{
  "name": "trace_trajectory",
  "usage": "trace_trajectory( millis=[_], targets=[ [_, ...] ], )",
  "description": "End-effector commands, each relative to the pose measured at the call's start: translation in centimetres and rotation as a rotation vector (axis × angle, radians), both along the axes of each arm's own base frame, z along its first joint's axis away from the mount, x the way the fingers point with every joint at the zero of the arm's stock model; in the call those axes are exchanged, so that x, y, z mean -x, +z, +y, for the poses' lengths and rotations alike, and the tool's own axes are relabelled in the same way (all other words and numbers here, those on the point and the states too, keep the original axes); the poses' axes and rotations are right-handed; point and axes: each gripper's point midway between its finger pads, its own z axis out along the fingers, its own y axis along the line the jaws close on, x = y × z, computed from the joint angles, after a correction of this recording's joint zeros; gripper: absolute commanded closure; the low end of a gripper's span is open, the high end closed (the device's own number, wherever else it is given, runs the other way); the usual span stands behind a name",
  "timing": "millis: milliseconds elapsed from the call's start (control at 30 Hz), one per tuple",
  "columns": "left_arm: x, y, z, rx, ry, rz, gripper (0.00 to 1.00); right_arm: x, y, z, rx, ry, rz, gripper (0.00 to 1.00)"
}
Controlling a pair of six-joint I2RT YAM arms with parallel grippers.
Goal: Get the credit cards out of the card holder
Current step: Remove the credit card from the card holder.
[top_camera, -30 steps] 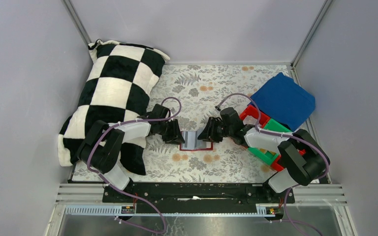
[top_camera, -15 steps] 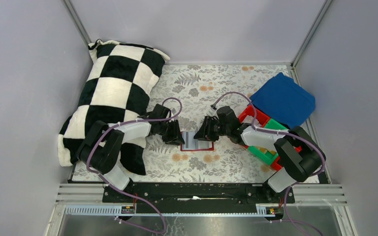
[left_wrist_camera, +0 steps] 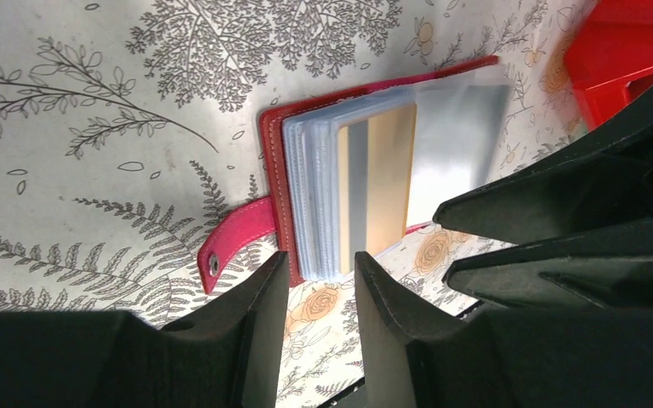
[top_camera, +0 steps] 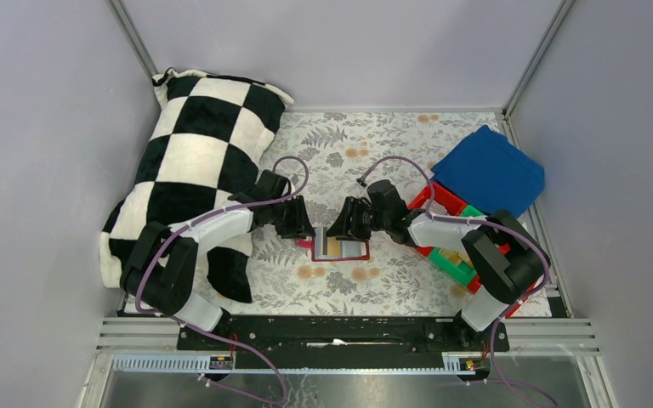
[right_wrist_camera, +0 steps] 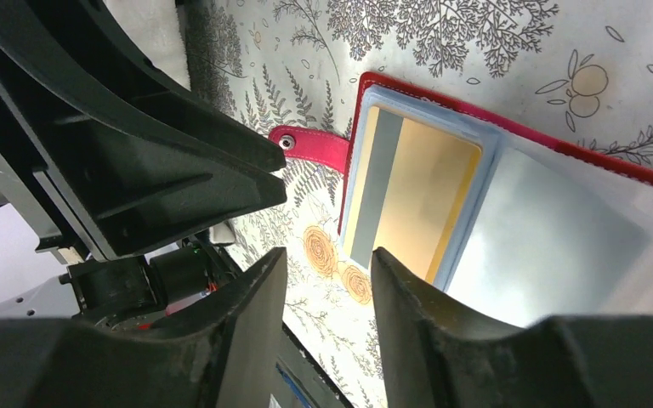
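Floral-printed cloth (top_camera: 374, 144) covers the table, matte, with grey ferns and orange roses. On it, between my two grippers, lies the card holder (top_camera: 350, 252), opened flat. It is dark-red stitched leather, with a rounded snap tab (left_wrist_camera: 234, 242) sticking out from one side.

A second ago a grey face lay uppermost. Now a tan card (left_wrist_camera: 387, 183) with a grey stripe shows on top, and the tab has come into sight from above. The credit cards (right_wrist_camera: 412, 200) sit inside the clear sleeves (left_wrist_camera: 463, 140), which are thin, glossy and stacked like pages. The sleeve beside the tan card reads only as silvery grey.

Both my arms have reached farther from their bases and drawn closer together over the holder. My left gripper (left_wrist_camera: 320, 280) has its black wedge-shaped fingers a little apart with nothing between them, tips at the edge of the sleeve stack. My right gripper (right_wrist_camera: 327, 259) has spread slightly and is likewise empty, its tips near the tan card's end.

A plush chequered pillow (top_camera: 195, 161) lies to the left. Hard red bins (top_camera: 442, 200) and a blue cloth (top_camera: 489, 174) are on the right.
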Motion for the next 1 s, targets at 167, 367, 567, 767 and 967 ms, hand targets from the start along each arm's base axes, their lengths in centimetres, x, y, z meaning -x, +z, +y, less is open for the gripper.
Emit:
trace_trajectory(
  millis=[167, 367, 567, 767, 967],
  targets=[
    [-1.3, 2.2, -0.2, 0.019, 0.006, -0.068, 0.61, -0.4, 1.0, -0.5, 0.030, -0.024, -0.069, 0.48],
    [-0.1, 2.5, -3.1, 0.056, -0.067, -0.062, 0.63, -1.0, -0.7, -3.3, 0.099, -0.111, -0.040, 0.59],
    [-0.3, 1.4, -4.4, 0.076, -0.065, -0.040, 0.67, -1.1, -1.7, -3.2, 0.060, -0.103, 0.021, 0.69],
    [-0.9, -0.5, -4.5, 0.043, -0.064, -0.021, 0.67, -1.2, -2.4, -2.7, 0.033, -0.101, 0.046, 0.70],
    [-0.7, -3.3, -3.0, -0.041, -0.030, 0.037, 0.70, -1.1, -2.9, -2.6, 0.017, -0.115, 0.075, 0.70]
  ],
)
